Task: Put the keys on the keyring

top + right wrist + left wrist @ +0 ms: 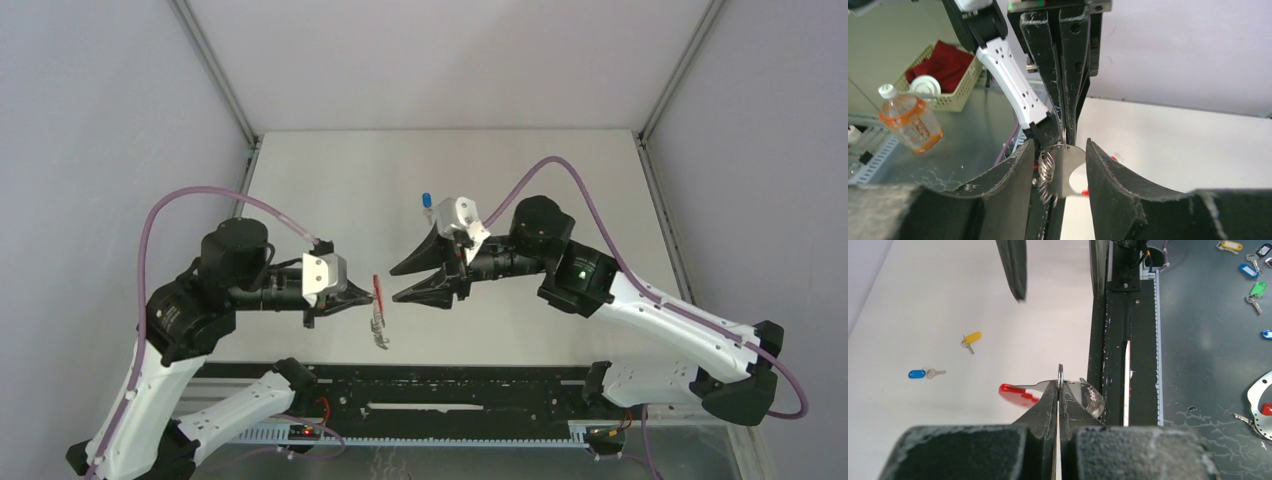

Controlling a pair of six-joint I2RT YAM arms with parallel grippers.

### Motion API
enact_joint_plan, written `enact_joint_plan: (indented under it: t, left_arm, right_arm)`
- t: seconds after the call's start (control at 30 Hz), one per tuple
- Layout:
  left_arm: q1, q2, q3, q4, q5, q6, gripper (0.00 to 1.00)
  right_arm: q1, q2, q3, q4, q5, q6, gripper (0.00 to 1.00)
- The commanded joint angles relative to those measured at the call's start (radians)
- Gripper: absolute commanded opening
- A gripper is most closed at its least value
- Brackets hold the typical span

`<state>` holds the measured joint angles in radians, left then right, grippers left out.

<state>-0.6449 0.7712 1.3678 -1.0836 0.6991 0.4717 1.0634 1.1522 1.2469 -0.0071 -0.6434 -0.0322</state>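
Note:
My left gripper (362, 293) is shut on the keyring's metal ring (1060, 376) and holds it above the table. The keyring's red tag (1017, 394) sticks out to the back, and a grey metal cluster (378, 332) hangs below it. My right gripper (394, 284) is open, with its jaws still to the right of the keyring's metal plate (1069, 170) and coiled rings (1046, 172), not touching them. The blue-headed key (918, 373) and the yellow-headed key (971, 338) lie apart on the white table. The blue key also shows in the top view (426, 200).
A black rail (450, 385) runs along the table's near edge. Beyond that edge is a dark floor with several loose coloured key tags (1257, 289). A basket with red cloth (945, 75) and an orange bottle (910, 125) stand off the table.

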Motion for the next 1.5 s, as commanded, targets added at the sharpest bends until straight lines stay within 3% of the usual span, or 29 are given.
enact_joint_plan:
  t: [0.0, 0.63, 1.0, 1.07, 1.23, 1.4, 1.47]
  left_arm:
    - [-0.007, 0.025, 0.029, 0.046, 0.012, -0.017, 0.00]
    - [-0.007, 0.016, 0.035, 0.052, 0.009, -0.060, 0.00]
    - [-0.006, 0.002, 0.035, 0.052, 0.002, -0.061, 0.00]
    - [-0.006, 0.002, 0.035, 0.053, 0.003, -0.060, 0.00]
    - [-0.007, 0.005, 0.039, 0.052, 0.000, -0.058, 0.00]
    - [-0.007, 0.003, 0.030, 0.060, -0.003, -0.058, 0.01]
    - [-0.007, 0.009, 0.033, 0.055, -0.009, -0.065, 0.20]
  right_arm:
    - [0.034, 0.054, 0.080, -0.181, 0.023, -0.142, 0.49]
    - [0.067, 0.204, 0.294, -0.352, 0.028, -0.281, 0.37]
    - [0.073, 0.241, 0.348, -0.424, 0.007, -0.301, 0.37]
    - [0.073, 0.245, 0.354, -0.422, 0.020, -0.302, 0.30]
    - [0.073, 0.238, 0.338, -0.378, 0.037, -0.290, 0.00]
    - [0.075, 0.215, 0.283, -0.291, 0.031, -0.242, 0.00]
    - [0.075, 0.191, 0.227, -0.192, 0.049, -0.202, 0.00]
